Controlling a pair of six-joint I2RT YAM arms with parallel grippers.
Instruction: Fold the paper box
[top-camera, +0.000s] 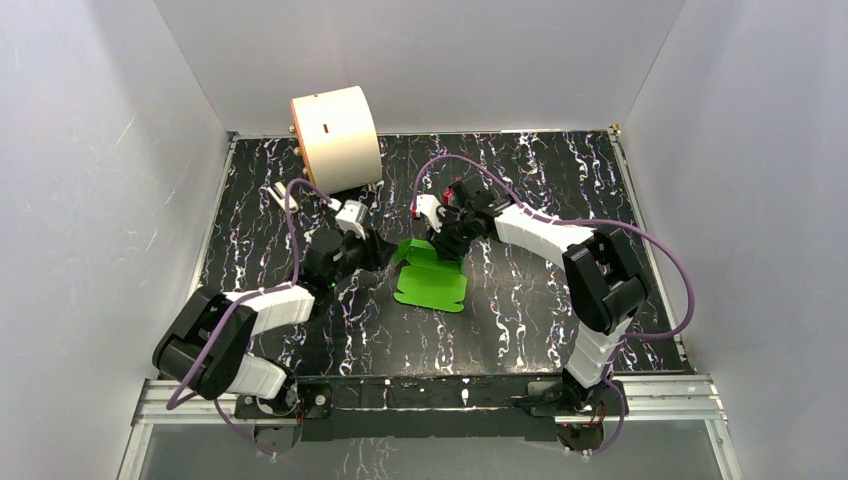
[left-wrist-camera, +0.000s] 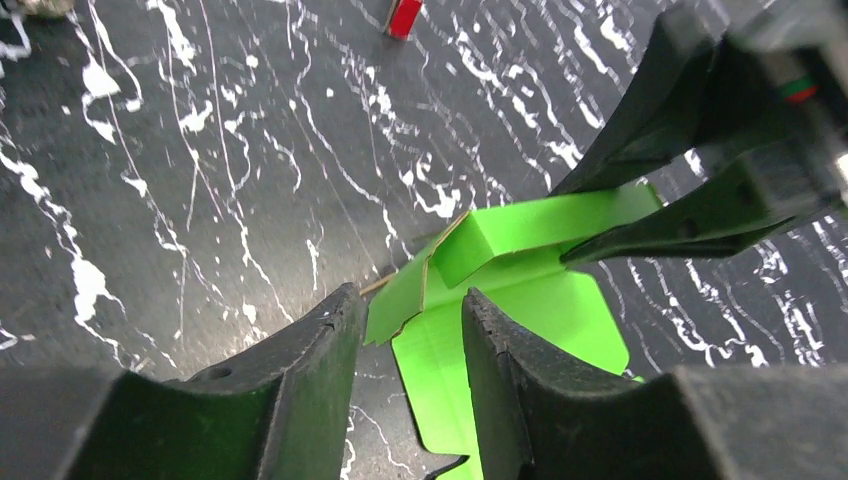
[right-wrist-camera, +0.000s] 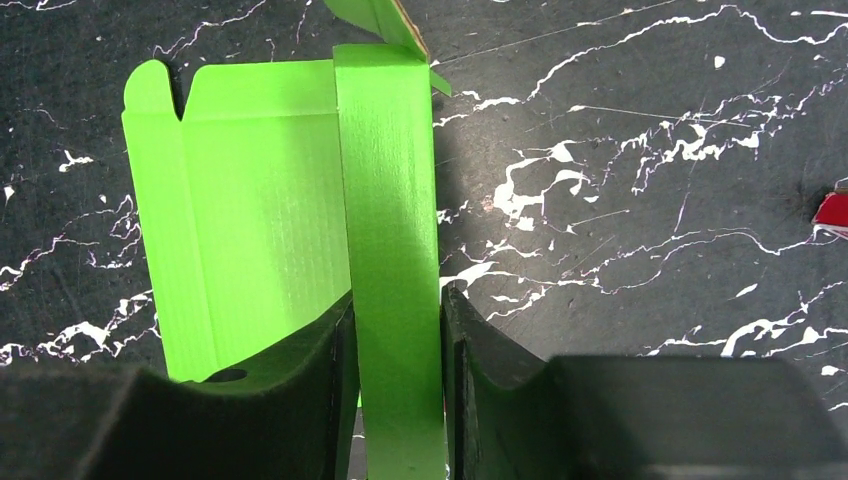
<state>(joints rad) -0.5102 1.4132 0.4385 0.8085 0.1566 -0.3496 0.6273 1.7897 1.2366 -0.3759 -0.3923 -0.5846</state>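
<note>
The bright green paper box (top-camera: 432, 283) lies partly folded at the table's middle, its broad panel (right-wrist-camera: 250, 200) flat and a narrow panel (right-wrist-camera: 390, 180) standing up from it. My right gripper (right-wrist-camera: 397, 300) is shut on that narrow panel, one pad against each side. In the top view it (top-camera: 441, 245) reaches the box's far edge from the right. My left gripper (left-wrist-camera: 410, 295) is open at the box's left end. A raised end flap (left-wrist-camera: 400, 305) sits between its tips, and neither pad presses it. From above, the left gripper (top-camera: 385, 252) is just left of the box.
A large cream cylinder (top-camera: 335, 138) lies on its side at the back left, close behind the left arm. A small red block (left-wrist-camera: 403, 17) rests on the black marbled table beyond the box, also visible as a red block (right-wrist-camera: 832, 210) at the right. White walls enclose the table.
</note>
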